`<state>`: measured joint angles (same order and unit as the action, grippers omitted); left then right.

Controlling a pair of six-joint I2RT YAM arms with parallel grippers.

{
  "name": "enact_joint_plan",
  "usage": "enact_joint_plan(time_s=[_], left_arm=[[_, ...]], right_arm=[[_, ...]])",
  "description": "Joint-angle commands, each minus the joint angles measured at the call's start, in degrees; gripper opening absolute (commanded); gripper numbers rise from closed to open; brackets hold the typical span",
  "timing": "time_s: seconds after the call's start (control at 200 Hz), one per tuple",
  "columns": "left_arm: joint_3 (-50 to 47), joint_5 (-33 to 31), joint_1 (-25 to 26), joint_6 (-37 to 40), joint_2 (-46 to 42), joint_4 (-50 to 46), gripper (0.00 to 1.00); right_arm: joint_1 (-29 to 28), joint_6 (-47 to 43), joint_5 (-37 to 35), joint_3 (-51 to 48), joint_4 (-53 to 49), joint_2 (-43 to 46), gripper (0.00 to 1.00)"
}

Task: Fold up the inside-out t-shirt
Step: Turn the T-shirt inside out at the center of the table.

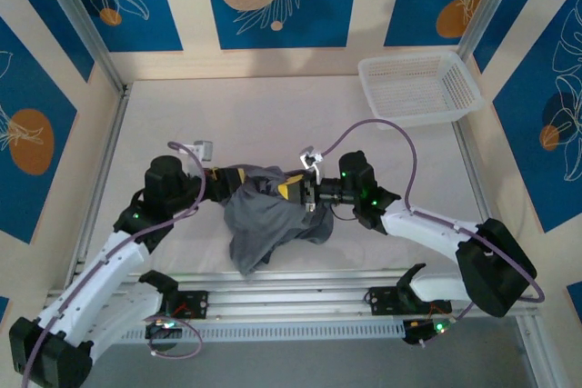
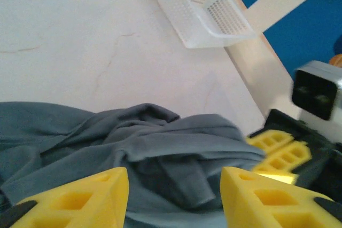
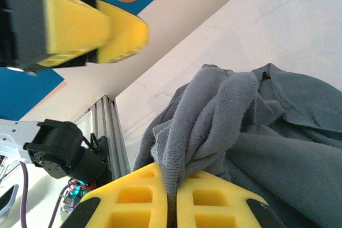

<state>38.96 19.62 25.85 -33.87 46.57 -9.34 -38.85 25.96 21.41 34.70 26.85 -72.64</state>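
Note:
The dark grey inside-out t-shirt [image 1: 268,220] hangs bunched between my two grippers near the table's front edge. My right gripper [image 1: 296,190] is shut on a gathered fold of it. In the right wrist view the cloth [image 3: 256,132] rises out of the closed yellow jaws of that gripper [image 3: 172,185]. My left gripper [image 1: 238,179] sits at the shirt's left side. In the left wrist view its gripper [image 2: 175,185] stands open, yellow fingers apart, with loose folds of the shirt [image 2: 160,148] lying just beyond them, not pinched.
A white mesh basket [image 1: 420,88] stands at the back right corner, also in the left wrist view [image 2: 206,9]. Aluminium rails [image 1: 300,293] run along the near edge. The two grippers are close together, fingers a few centimetres apart.

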Motion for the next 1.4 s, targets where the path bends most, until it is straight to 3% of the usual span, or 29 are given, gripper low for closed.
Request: enact_joint_plan(time_s=[0.0, 0.125, 0.295, 0.405, 0.505, 0.63, 0.72, 0.83, 0.905, 0.97, 1.02, 1.095, 1.175, 1.23, 1.32, 1.39], left_arm=[[3.81, -4.02, 4.35, -0.04, 1.35, -10.07, 0.39], [6.73, -2.45, 8.04, -1.22, 6.46, -9.63, 0.34], [8.32, -1.87, 9.13, -0.94, 13.88, -7.24, 0.44], [8.08, -3.78, 9.14, -0.17, 16.34, -6.74, 0.45], [8.39, -2.44, 9.18, -0.14, 17.94, -5.59, 0.33], [8.81, -3.73, 9.05, -0.32, 17.16, -6.21, 0.00], [10.02, -2.89, 8.00, -0.86, 14.06, -7.07, 0.00], [12.80, 4.71, 5.15, -5.64, 9.91, -4.86, 0.00], [14.85, 9.10, 3.81, -9.41, 8.53, -2.98, 0.00], [16.28, 11.01, 3.42, -11.19, 8.60, -2.85, 0.00], [16.50, 12.24, 3.43, -12.12, 9.21, -2.17, 0.00], [16.03, 12.71, 3.33, -13.01, 10.06, -1.03, 0.00], [14.99, 12.21, 3.34, -13.41, 10.33, -0.10, 0.00], [14.51, 11.46, 3.33, -12.76, 10.15, -0.26, 0.00], [15.98, 3.73, 3.71, -6.73, 10.55, -8.60, 0.00], [17.15, -3.67, 5.35, -1.02, 12.41, -14.72, 0.00]], right_arm=[[0.18, 0.50, 0.11, 1.38, 1.65, -1.04, 0.00], [-0.40, 0.45, 0.22, 2.50, 0.24, -1.69, 0.00], [-1.16, 0.36, -0.22, 3.36, -1.36, -1.64, 0.00], [-1.46, 0.57, -0.23, 3.37, -2.10, -0.96, 0.00], [-1.75, 0.50, -0.13, 3.39, -2.47, -0.79, 0.00], [-1.75, 0.65, -3.61, 3.11, -3.64, -0.63, 0.00], [-1.03, 0.98, -10.66, 1.89, -5.92, -0.66, 0.00], [0.39, -1.35, -22.71, -2.14, -7.57, -4.41, 0.00], [1.14, -2.30, -23.02, -3.73, -7.47, -8.35, 0.00], [1.15, -1.47, -19.37, -4.31, -6.68, -8.48, 0.08], [0.85, -1.10, -18.10, -5.03, -5.42, -6.42, 0.21], [-0.01, -1.16, -21.26, -6.93, -3.80, -1.11, 0.42], [-1.13, -3.02, -24.62, -11.03, 0.89, 5.53, 0.51], [-1.47, -5.54, -24.52, -14.03, 4.05, 9.47, 0.43], [-1.32, -7.60, -24.15, -13.27, -0.36, 12.74, 0.15], [-1.48, -7.75, -21.93, -10.14, -5.68, 12.76, 0.08]])
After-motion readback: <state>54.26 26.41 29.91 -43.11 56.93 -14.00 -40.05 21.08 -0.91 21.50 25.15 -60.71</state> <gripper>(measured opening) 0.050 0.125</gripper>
